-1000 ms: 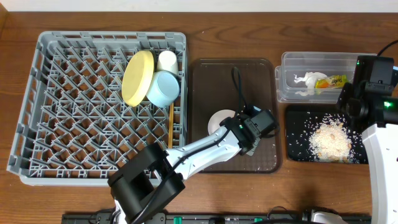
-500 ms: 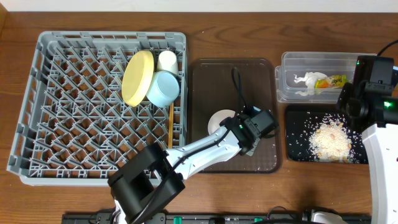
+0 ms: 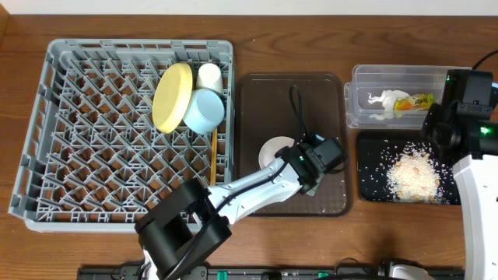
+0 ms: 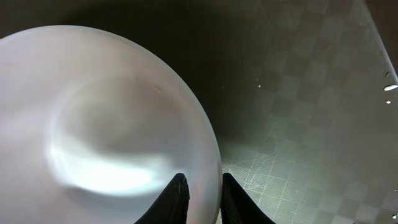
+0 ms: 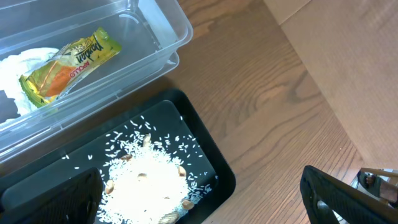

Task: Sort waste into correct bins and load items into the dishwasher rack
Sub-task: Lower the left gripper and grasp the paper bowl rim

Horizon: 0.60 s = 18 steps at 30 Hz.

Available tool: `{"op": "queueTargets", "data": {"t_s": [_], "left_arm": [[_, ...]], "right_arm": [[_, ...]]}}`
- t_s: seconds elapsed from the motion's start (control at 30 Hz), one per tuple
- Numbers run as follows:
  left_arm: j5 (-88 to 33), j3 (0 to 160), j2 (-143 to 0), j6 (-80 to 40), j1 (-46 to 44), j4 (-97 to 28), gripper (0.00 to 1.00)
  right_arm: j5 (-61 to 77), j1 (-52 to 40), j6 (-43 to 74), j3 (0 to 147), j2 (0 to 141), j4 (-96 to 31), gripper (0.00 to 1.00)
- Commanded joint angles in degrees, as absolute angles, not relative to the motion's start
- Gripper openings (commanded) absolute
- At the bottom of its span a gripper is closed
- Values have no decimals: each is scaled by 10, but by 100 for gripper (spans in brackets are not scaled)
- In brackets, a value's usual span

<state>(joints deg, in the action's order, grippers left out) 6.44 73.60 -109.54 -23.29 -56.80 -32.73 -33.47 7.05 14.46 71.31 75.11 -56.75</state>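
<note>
The white bowl (image 3: pixel 274 149) sits on the brown serving tray (image 3: pixel 264 93). My left gripper (image 4: pixel 202 196) is part open around the bowl's rim (image 4: pixel 112 124), one finger inside and one outside. The grey dishwasher rack (image 3: pixel 93 155) holds the yellow plate (image 3: pixel 173 97), white cup (image 3: pixel 208 75), light blue bowl (image 3: pixel 204 110) and chopsticks (image 3: pixel 213 155). The clear tub (image 3: pixel 397 76) holds the napkin (image 3: pixel 380 103) and snack wrapper (image 5: pixel 68 62). Rice and peanuts (image 5: pixel 146 186) lie in the black tray (image 5: pixel 214 180). My right gripper (image 5: pixel 199 199) hangs open and empty above the black tray.
The left arm (image 3: pixel 241 187) reaches from the front edge across the serving tray's near left corner. The right arm's body (image 3: pixel 475 179) stands at the right table edge beside the black tray. Bare wood (image 5: pixel 280 93) lies to the right of both bins.
</note>
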Motion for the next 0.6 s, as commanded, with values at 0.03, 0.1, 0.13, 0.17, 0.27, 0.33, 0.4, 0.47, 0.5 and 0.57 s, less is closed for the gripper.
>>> {"op": "queueTargets", "data": {"t_s": [0.03, 0.1, 0.13, 0.17, 0.27, 0.33, 0.4, 0.47, 0.5, 0.57], "left_arm": [[76, 729, -1104, -227, -570, -329, 21], [76, 729, -1104, -227, -570, -329, 21], [76, 729, -1104, -227, -570, -329, 21], [76, 729, -1104, -227, -570, -329, 21], [76, 729, -1104, -227, -569, -329, 21], [76, 729, -1104, -227, -569, -329, 22], [76, 729, -1104, -227, -569, -329, 22], [76, 729, -1104, -227, -569, -328, 22], [76, 729, -1104, -227, -569, -328, 22], [76, 729, -1104, -227, -569, -326, 22]], "right_arm": [[-349, 77, 145, 715, 744, -568, 99], [-349, 77, 145, 715, 744, -568, 99], [-349, 77, 145, 715, 744, -568, 99], [-349, 77, 145, 715, 744, -568, 99], [-349, 77, 145, 715, 744, -568, 99], [-349, 77, 145, 715, 744, -568, 99], [-349, 77, 145, 715, 744, -568, 99], [-349, 77, 145, 715, 744, -568, 99], [-349, 77, 145, 715, 744, -568, 99], [-349, 77, 145, 715, 744, -568, 99]]}}
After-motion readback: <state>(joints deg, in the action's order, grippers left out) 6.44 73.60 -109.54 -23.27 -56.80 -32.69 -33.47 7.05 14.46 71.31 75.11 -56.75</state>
